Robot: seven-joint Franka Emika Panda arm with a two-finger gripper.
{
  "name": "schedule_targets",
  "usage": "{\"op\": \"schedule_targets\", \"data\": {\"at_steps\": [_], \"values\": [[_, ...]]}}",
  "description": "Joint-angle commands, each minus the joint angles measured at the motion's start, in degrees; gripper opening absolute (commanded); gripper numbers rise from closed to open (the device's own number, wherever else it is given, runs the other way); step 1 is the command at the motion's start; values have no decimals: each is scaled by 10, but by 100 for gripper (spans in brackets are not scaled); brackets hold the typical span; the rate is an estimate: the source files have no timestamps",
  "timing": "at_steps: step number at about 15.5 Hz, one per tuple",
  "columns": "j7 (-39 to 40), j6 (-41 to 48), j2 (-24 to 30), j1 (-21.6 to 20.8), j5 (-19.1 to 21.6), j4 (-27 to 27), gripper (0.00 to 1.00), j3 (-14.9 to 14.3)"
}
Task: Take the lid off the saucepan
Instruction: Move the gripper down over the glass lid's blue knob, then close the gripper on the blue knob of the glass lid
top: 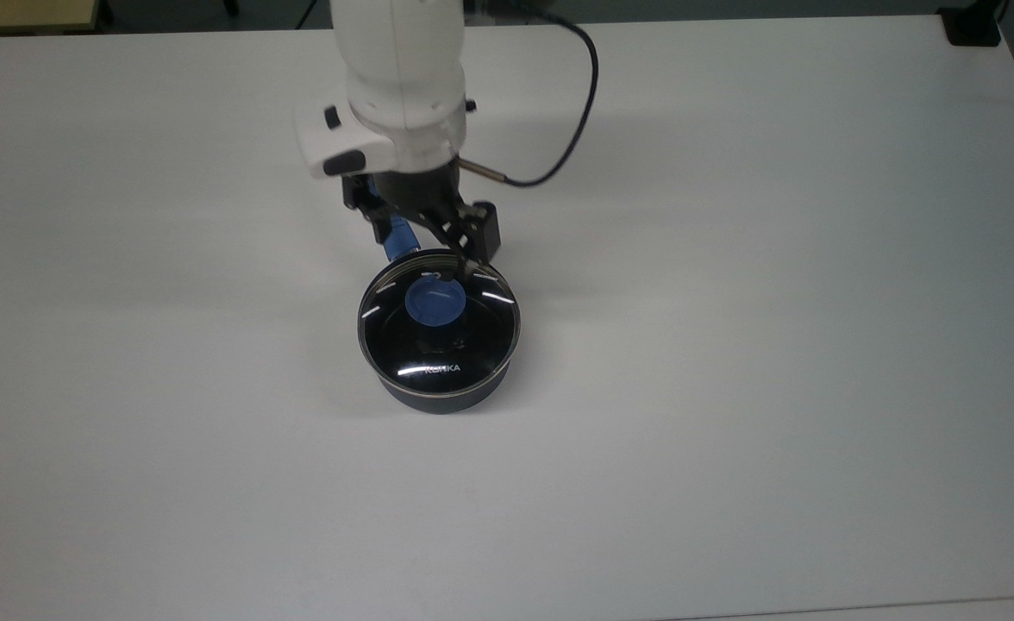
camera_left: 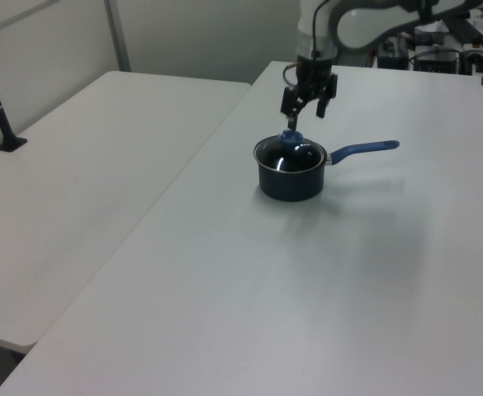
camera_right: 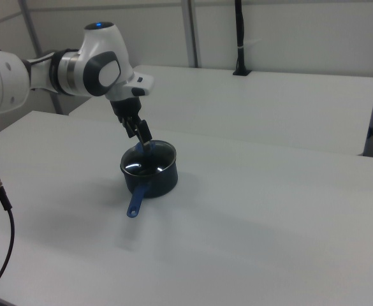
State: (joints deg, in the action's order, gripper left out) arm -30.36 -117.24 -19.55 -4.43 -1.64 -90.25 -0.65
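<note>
Left view first: nearest the camera is bare white bench (camera_left: 249, 297), and past that stretch sits the saucepan (camera_left: 291, 177), upright, its long blue handle (camera_left: 363, 149) pointing toward the left view's right. The lid (camera_left: 289, 154) lies flat on the saucepan's rim, with the blue knob (camera_left: 290, 137) standing at its centre. My end effector (camera_left: 307, 106) hangs just above that knob with its fingers spread wide, holding nothing; one fingertip (camera_left: 291, 125) reaches down close to the knob, though I cannot tell whether it touches. Beyond it my white arm (camera_left: 365, 21) runs off toward the left view's right.

From the top view, the saucepan (top: 440, 392) sits near the middle of the bench (top: 774, 345), the lid (top: 438, 332) covering it fully, and my end effector (top: 428, 250) is at the handle side of the lid, hiding most of the handle (top: 398, 242). A black cable (top: 578, 103) loops off my wrist. In the right view, a second bench (camera_right: 288, 102) stands behind the one carrying the saucepan (camera_right: 153, 173).
</note>
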Motion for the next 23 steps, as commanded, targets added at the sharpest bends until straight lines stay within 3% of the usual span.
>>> {"op": "schedule_targets", "data": {"at_steps": [1, 10, 12, 18, 23], "values": [[-56, -29, -23, -10, -16, 11, 100, -3], [-136, -72, -57, -20, -49, 23, 100, -2], [-141, -70, -61, -30, -60, 23, 91, 2], [-149, -68, -59, -27, -73, 23, 50, 4], [-122, -64, -39, -22, -76, 23, 46, 4]]}}
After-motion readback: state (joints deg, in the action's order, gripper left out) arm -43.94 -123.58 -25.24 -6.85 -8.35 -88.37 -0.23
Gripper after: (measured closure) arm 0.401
